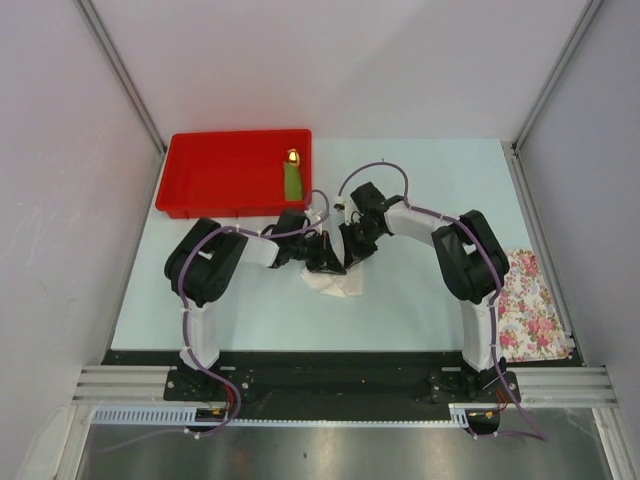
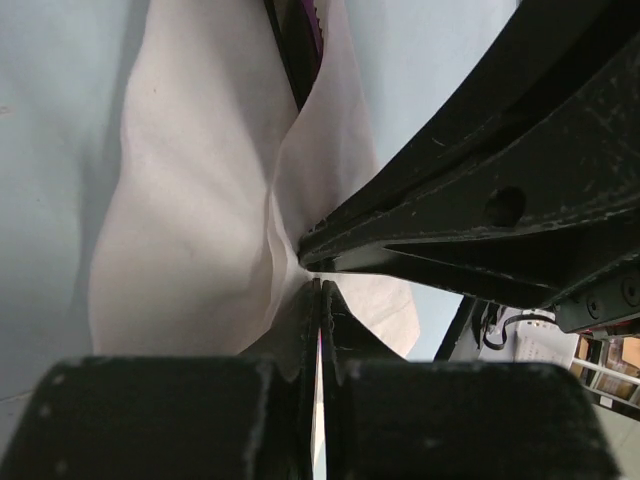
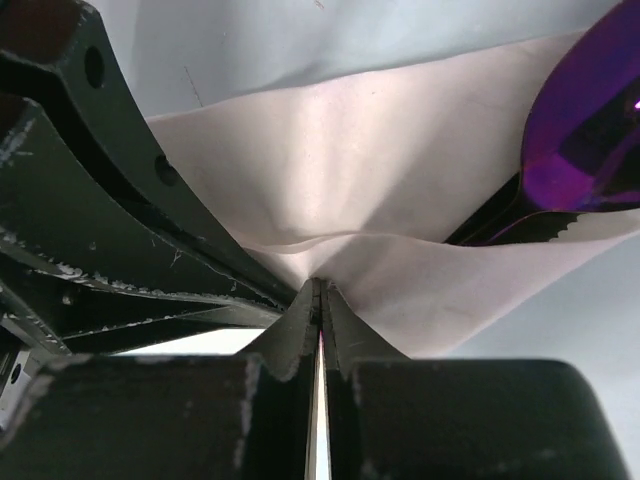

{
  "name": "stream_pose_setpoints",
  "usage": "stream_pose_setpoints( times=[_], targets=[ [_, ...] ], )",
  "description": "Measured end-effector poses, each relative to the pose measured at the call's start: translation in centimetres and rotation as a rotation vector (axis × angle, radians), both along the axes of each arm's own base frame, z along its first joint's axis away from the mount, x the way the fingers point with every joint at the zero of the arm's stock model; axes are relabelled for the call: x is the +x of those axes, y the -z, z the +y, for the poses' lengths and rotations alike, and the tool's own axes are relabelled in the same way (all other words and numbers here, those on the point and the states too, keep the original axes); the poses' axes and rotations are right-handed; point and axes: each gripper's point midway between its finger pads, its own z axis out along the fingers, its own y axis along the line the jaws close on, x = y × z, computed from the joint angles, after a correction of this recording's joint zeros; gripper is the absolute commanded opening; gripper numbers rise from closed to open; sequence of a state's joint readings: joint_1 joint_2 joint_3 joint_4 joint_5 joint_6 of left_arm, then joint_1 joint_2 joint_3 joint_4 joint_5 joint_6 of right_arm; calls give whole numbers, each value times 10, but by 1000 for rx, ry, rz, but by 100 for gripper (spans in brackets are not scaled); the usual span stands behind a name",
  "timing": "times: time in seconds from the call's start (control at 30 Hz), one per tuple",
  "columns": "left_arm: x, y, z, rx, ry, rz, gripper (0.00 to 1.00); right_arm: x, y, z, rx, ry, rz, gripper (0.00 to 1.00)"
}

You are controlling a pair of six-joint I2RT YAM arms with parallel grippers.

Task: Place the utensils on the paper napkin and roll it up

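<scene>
The white paper napkin (image 1: 338, 285) lies just in front of the table's middle, folded over the utensils. In the right wrist view the spoon's purple bowl (image 3: 590, 130) and the black knife's serrated edge (image 3: 512, 232) stick out of the napkin (image 3: 330, 160) at the right. In the left wrist view a dark utensil end (image 2: 297, 50) shows between the napkin's folds (image 2: 190, 220). My left gripper (image 2: 320, 285) and right gripper (image 3: 320, 285) are each shut on a pinch of napkin, side by side and nearly touching over it. They also show in the top view, left gripper (image 1: 325, 262) and right gripper (image 1: 350, 255).
A red tray (image 1: 200, 180) stands at the back left with a green piece with a gold tip (image 1: 292, 178) in it. A pink-and-white flowered cloth (image 1: 530, 305) lies at the table's right edge. White walls enclose the table.
</scene>
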State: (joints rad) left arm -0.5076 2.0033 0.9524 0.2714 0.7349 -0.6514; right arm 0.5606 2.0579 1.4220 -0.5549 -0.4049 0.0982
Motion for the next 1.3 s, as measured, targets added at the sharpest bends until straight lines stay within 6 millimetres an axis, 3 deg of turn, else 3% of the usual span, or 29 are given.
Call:
stream_pose_setpoints(
  times=[0.23,0.33,0.57,0.7,0.87,1.1,1.3],
  targets=[
    [-1,-2,1,-6,0,-23,5,0,1,1,14,4,8,1],
    [-10,-7,3,-18,11,-35,6,-1,2,1,21,3,11,1],
    [-21,-37,-12,-75,61,-114,2,-1,2,1,33,3,15,0],
    [-23,-29,-13,-57,56,-101,0,-1,2,0,42,4,16,1],
    [-22,-2,-8,1,21,-51,0,0,2,0,49,4,18,1],
    [-21,0,-8,10,25,-40,0,-1,-1,2,66,0,26,15],
    [-21,0,-8,13,23,-39,0,-1,-5,2,77,3,27,16]
  ],
)
